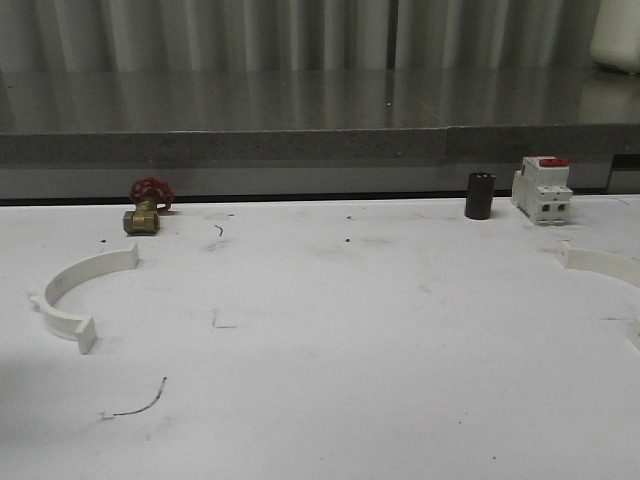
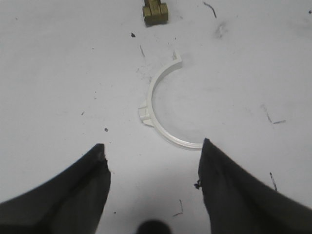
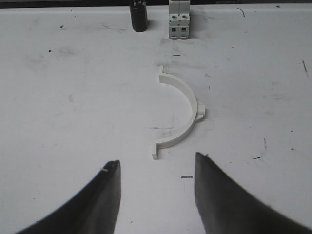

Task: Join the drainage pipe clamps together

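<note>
Fingers [image 2: 63, 195] of left gripper [image 2: 153, 151] spread wide, nothing between them, hovering above table [image 1: 330, 340]. One finger's tip in line with end of left half-ring [image 2: 157, 105] in wrist view, but well above it, not touching. Right gripper [image 3: 157, 163] likewise parted and empty, fingertips [image 3: 214, 190] apart from right half-ring [image 3: 183, 112].

Drainage pipe clamp halves: two, white, well apart. Left half-ring lying flat near table's left edge, open side facing table's middle, small tab on outer curve. Right half-ring at table's right edge, partly cut off in front view, open side facing inward, tab on outer curve.

Along table's far edge:
- one brass valve [image 1: 145, 215] with red handwheel, toward far-left corner, beyond left half-ring
- one dark cylinder [image 1: 480, 195], upright, toward far-right corner
- one white breaker [image 1: 542, 188] with red top, just beside cylinder

Table surface white, scuffed, several dark marks.
</note>
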`<state>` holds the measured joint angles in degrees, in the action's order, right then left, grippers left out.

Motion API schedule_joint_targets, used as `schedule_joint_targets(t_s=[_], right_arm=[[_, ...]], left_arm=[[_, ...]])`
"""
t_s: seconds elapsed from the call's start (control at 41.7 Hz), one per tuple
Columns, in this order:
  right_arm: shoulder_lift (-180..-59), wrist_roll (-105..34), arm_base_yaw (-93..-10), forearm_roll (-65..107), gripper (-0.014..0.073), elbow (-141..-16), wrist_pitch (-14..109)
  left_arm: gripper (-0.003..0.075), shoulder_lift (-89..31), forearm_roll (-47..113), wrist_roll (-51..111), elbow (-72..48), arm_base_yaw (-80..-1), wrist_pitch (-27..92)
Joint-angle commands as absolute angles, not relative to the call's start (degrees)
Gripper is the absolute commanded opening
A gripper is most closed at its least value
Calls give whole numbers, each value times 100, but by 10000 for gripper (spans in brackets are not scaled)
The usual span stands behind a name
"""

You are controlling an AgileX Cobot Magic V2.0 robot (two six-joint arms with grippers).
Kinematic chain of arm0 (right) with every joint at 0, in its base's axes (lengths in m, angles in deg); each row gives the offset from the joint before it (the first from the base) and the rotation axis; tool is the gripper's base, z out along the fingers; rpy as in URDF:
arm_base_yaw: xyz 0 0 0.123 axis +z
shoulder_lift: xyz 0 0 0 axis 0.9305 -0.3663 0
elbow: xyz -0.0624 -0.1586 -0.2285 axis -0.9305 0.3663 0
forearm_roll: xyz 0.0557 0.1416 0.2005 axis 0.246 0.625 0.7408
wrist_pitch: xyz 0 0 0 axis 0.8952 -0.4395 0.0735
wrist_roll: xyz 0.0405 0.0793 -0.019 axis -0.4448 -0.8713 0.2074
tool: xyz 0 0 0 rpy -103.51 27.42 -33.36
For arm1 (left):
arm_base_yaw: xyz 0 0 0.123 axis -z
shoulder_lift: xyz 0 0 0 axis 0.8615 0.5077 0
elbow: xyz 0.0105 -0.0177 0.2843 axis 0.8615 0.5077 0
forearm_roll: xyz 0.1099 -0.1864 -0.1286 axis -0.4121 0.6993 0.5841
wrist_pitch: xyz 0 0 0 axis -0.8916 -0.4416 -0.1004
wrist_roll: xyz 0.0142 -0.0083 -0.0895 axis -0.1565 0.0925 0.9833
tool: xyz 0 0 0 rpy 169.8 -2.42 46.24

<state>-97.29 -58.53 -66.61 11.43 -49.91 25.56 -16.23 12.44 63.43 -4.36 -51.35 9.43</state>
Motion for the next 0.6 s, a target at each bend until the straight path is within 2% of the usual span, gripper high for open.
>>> schedule_joint_targets(t_s=[0.0,0.288,0.575], right_arm=[[-9766,-5804,-6689,1107,386,-5182,2943],[-9766,-5804,-6689,1107,386,-5182,2943],[-9766,-5804,-6689,1107,386,-5182,2943]], left_arm=[[399,-1161,1305,6354,-890,-5085,1141],[399,378,1305,6354,-1564,-5085,1050],[399,1318,1327,6354,-1981,-5085,1151]])
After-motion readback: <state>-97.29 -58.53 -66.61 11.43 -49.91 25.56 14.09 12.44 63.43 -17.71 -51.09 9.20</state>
